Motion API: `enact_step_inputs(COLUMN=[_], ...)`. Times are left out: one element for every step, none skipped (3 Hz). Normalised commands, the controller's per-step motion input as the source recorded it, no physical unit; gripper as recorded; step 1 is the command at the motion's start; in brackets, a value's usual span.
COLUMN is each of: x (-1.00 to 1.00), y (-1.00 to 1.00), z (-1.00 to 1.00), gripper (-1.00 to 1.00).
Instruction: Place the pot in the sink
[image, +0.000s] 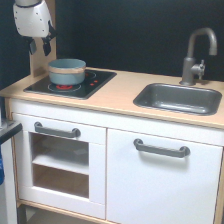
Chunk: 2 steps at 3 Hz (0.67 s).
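The small blue-grey pot with a tan band stands upright on the black hob with red rings, at the exterior view's left. The dark grey sink is set in the wooden counter at the exterior view's right, well apart from the pot. My gripper hangs at the top left, above and to the left of the pot, not touching it. Its two dark fingers are spread apart and hold nothing.
A grey tap stands behind the sink. The light wooden counter runs between hob and sink. Below are a white oven door and a cupboard door, each with a grey handle. A dark wall is behind.
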Motion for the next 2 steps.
enact_step_inputs(x=[0.0,0.05], y=[0.12,0.12], z=[-0.13,-0.19], gripper=[1.0,1.0])
